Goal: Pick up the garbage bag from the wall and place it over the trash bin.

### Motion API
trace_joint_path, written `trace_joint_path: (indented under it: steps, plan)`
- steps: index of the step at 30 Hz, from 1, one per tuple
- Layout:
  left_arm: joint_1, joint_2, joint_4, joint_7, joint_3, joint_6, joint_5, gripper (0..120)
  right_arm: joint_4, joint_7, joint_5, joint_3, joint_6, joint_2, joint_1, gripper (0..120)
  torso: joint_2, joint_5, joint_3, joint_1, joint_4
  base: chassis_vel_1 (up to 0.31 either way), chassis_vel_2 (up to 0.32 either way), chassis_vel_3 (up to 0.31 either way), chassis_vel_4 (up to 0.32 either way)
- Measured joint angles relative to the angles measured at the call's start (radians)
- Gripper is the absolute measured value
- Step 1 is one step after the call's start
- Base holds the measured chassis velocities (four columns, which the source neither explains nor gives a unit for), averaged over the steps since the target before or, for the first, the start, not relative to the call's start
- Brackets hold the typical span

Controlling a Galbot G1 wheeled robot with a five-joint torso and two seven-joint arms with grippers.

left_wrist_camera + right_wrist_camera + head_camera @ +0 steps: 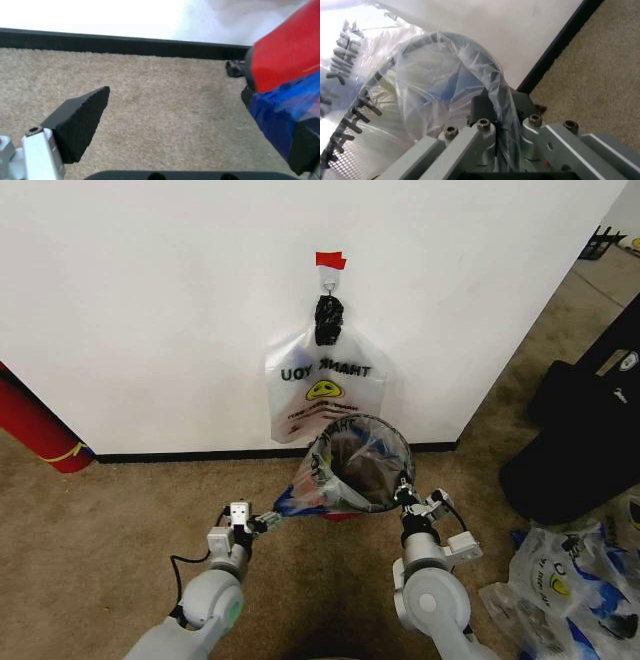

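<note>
The trash bin point(362, 472), black wire mesh with a red base point(343, 516), stands on the carpet in front of the wall point(150, 300). The garbage bag point(322, 452), a thin translucent film with blue patches, is draped over its rim. My right gripper point(405, 498) is at the bin's right rim, shut on the bag film point(495, 93); the right wrist view shows the right gripper point(492, 110) pinching it. My left gripper point(264, 522) is open, low at the bin's left. In the left wrist view the left gripper point(195, 120) has blue bag plastic point(280, 108) against one finger.
A white THANK YOU bag point(325, 390) hangs from the hook point(329, 280) under red tape point(330, 259). A big black case point(590, 420) stands at the right, with loose plastic bags point(560, 590) on the carpet. A red cylinder point(35, 430) leans at the left.
</note>
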Motion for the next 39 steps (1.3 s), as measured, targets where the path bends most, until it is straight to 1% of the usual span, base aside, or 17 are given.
trace_joint_path:
  steps: [3,6,11,13,18,20,23,25,26,30,31,34,35,36,37,38,39]
  plan:
    - [0.007,-0.013,-0.020,0.026,0.014,0.000,-0.021,100,-0.007,0.001,-0.005,-0.014,-0.004,0.010,0.007,0,0.000,0.0002,0.000,0.000,0.0000,0.000,0.000,0.000,0.000]
    - [0.005,-0.034,-0.017,0.042,0.032,0.000,-0.021,100,-0.009,0.000,-0.008,-0.023,-0.009,0.015,0.008,0,0.000,0.0000,0.000,0.000,0.0000,0.000,0.000,0.000,0.000]
    - [-0.035,-0.082,0.054,0.065,0.060,-0.025,-0.015,100,-0.006,0.001,-0.008,-0.034,-0.025,0.020,0.006,0,0.000,0.0000,0.000,0.000,-0.0002,0.000,0.000,0.000,0.000]
    - [-0.046,-0.089,0.073,0.067,0.063,-0.033,-0.010,100,-0.003,0.005,-0.007,-0.034,-0.029,0.019,0.006,0,0.000,-0.0001,0.000,0.000,-0.0004,0.000,0.000,0.000,0.000]
    - [-0.034,-0.065,0.069,0.071,0.066,-0.022,0.007,100,-0.008,0.010,-0.005,-0.028,-0.035,0.015,0.018,0,0.000,-0.0001,0.000,0.000,-0.0002,0.000,0.000,0.000,0.000]
    - [-0.003,-0.023,0.029,0.087,0.064,-0.013,0.026,100,-0.036,0.004,-0.005,-0.016,-0.035,0.016,0.035,0,0.000,0.0000,0.000,0.000,0.0002,0.000,0.000,0.000,0.000]
    - [0.026,0.009,-0.029,0.111,0.057,-0.023,0.027,100,-0.097,-0.030,-0.018,-0.009,-0.025,0.022,0.053,0,0.000,0.0003,0.000,0.000,0.0002,0.000,0.000,0.000,0.000]
    - [0.040,0.017,-0.074,0.128,0.052,-0.034,0.029,100,-0.144,-0.061,-0.039,-0.010,-0.016,0.031,0.061,0,0.000,0.0001,0.000,0.000,-0.0001,0.000,0.000,0.000,0.000]
    - [0.040,0.017,-0.074,0.128,0.052,-0.034,0.029,100,-0.144,-0.061,-0.039,-0.010,-0.016,0.031,0.061,0,0.000,0.0001,0.000,0.000,-0.0001,0.000,0.000,0.000,0.000]
    - [0.078,0.034,-0.157,0.126,0.047,-0.031,0.034,100,-0.189,-0.074,-0.063,-0.018,-0.008,0.056,0.076,0,0.000,0.0000,0.000,0.000,-0.0002,0.000,0.000,0.000,0.000]
    - [0.078,0.034,-0.157,0.126,0.047,-0.031,0.034,100,-0.189,-0.074,-0.063,-0.018,-0.008,0.056,0.076,0,0.000,0.0000,0.000,0.000,-0.0002,0.000,0.000,0.000,0.000]
    - [0.151,0.063,-0.271,0.046,0.038,0.030,0.020,100,-0.187,-0.030,-0.081,-0.024,-0.028,0.067,0.087,0,0.000,0.0000,0.000,0.000,0.0000,0.000,0.000,0.000,0.000]
    - [0.192,0.075,-0.336,0.013,0.036,0.053,0.016,100,-0.176,-0.004,-0.092,-0.028,-0.052,0.067,0.090,0,0.000,-0.0001,0.000,0.000,0.0003,0.000,0.000,0.000,0.000]
    - [0.216,0.080,-0.373,0.003,0.035,0.061,0.016,100,-0.169,0.014,-0.102,-0.030,-0.072,0.065,0.092,0,0.000,0.0001,0.000,0.000,0.0001,0.000,0.000,0.000,0.000]
    - [0.259,0.087,-0.438,-0.010,0.033,0.066,0.021,100,-0.159,0.038,-0.120,-0.033,-0.104,0.059,0.093,0,0.000,0.0001,0.000,0.000,0.0003,0.000,0.000,0.000,0.000]
    - [0.259,0.087,-0.438,-0.010,0.033,0.066,0.021,100,-0.159,0.038,-0.120,-0.033,-0.104,0.059,0.093,0,0.000,0.0001,0.000,0.000,0.0003,0.000,0.000,0.000,0.000]
    - [0.289,0.087,-0.491,-0.019,0.033,0.066,0.026,100,-0.148,0.059,-0.134,-0.038,-0.138,0.051,0.093,0,0.000,0.0001,0.000,0.000,0.0002,0.000,0.000,0.000,0.000]
